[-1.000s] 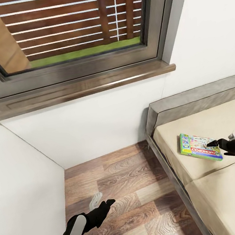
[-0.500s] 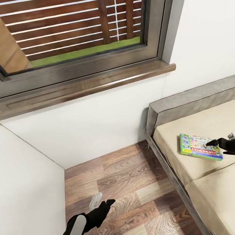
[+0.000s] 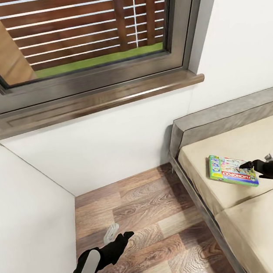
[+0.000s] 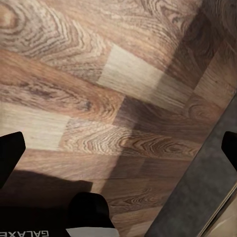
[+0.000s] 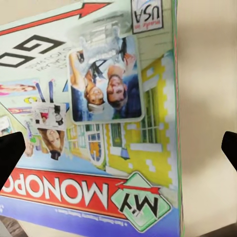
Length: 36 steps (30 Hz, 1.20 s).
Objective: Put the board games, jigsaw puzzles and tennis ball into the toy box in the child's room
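The right tool (image 3: 248,164), spread wide, has edged farther over the Monopoly box (image 3: 230,170) near the bed (image 3: 256,227) edge.

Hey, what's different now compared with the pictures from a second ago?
The right hand has crept slightly up over the green-edged Monopoly board game box on the beige-sheeted bed. It has grasped nothing. The box, the bed and the left hand above the wood-plank floor stayed put.

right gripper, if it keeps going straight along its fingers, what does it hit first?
Most likely the Monopoly box lying flat on the bed: the right gripper is open and aimed squarely at its printed lid. How much gap remains is unclear.
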{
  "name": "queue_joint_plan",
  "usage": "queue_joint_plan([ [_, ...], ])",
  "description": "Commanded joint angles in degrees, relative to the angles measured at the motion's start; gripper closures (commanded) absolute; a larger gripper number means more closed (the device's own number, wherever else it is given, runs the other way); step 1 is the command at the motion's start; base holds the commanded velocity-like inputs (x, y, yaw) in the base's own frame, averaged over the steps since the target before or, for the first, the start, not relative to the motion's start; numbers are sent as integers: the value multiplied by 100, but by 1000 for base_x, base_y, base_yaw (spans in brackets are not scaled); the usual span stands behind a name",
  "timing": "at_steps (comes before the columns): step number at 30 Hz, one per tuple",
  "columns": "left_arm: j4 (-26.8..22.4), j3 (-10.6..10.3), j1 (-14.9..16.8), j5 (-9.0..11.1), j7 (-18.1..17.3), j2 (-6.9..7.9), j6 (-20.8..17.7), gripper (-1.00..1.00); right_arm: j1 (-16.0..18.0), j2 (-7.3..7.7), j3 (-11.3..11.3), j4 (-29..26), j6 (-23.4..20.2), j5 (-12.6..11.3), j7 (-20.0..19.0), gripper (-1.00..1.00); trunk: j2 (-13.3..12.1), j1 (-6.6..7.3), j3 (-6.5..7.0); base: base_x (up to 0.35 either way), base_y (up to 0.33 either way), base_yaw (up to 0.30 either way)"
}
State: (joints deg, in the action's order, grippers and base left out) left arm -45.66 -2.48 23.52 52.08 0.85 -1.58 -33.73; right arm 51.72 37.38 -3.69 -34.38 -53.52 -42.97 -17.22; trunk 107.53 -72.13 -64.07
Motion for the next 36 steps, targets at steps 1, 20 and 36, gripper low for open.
queue_joint_plan([
  [1, -5, 1, 1, 19, 9, 0, -20, -100, 5, 6, -22, 2, -1, 54, -60, -100, 2, 1, -4, 0, 0, 0],
  [20, -4, 1, 0, 15, 12, 0, -20, -100, 3, 6, -19, 2, 16, 56, -62, -100, 2, 1, -4, 0, 0, 8],
  [36, -4, 2, 3, 15, 12, -2, -20, -100, 3, 11, -20, 2, 10, 51, -62, -100, 2, 1, -4, 0, 0, 81],
])
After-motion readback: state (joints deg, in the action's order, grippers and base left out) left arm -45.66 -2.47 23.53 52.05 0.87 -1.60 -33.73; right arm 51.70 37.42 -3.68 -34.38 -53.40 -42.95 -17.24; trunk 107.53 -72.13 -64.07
